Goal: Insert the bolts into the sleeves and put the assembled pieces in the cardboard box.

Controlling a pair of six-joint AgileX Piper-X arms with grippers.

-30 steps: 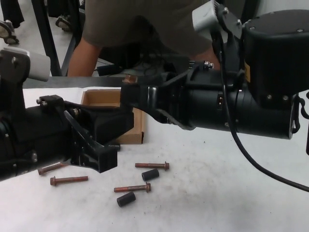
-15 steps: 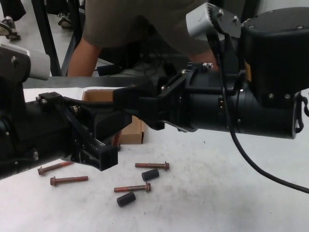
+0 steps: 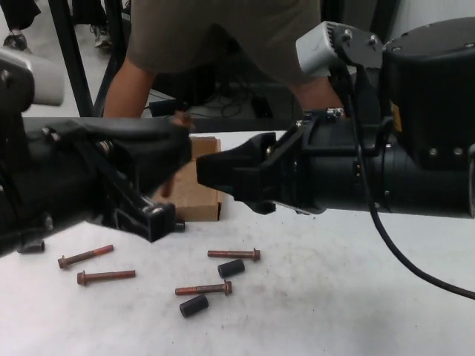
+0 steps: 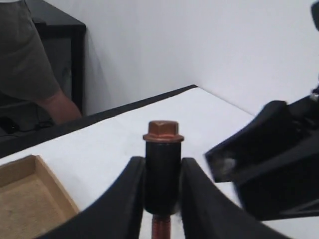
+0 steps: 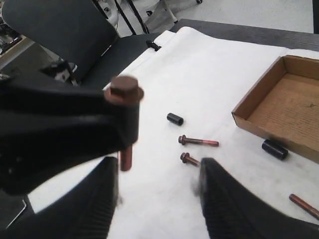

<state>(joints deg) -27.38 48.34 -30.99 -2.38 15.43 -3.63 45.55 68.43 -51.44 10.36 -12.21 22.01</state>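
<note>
My left gripper (image 4: 163, 168) is clamped on a black sleeve (image 4: 162, 175) w/ a bolt (image 4: 163, 130) thru it, head up. My right gripper (image 5: 159, 196) is wide open, empty, just beside. Cardboard box (image 5: 259, 127) is near; loose bolts (image 3: 234, 254) & spare sleeves (image 3: 194, 305) lie on the bench (image 3: 334, 297).

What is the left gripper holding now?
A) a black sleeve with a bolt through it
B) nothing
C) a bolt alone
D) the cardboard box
A: the left gripper clamps the black sleeve, and the bolt shows its head above the sleeve and its shank below.
</note>
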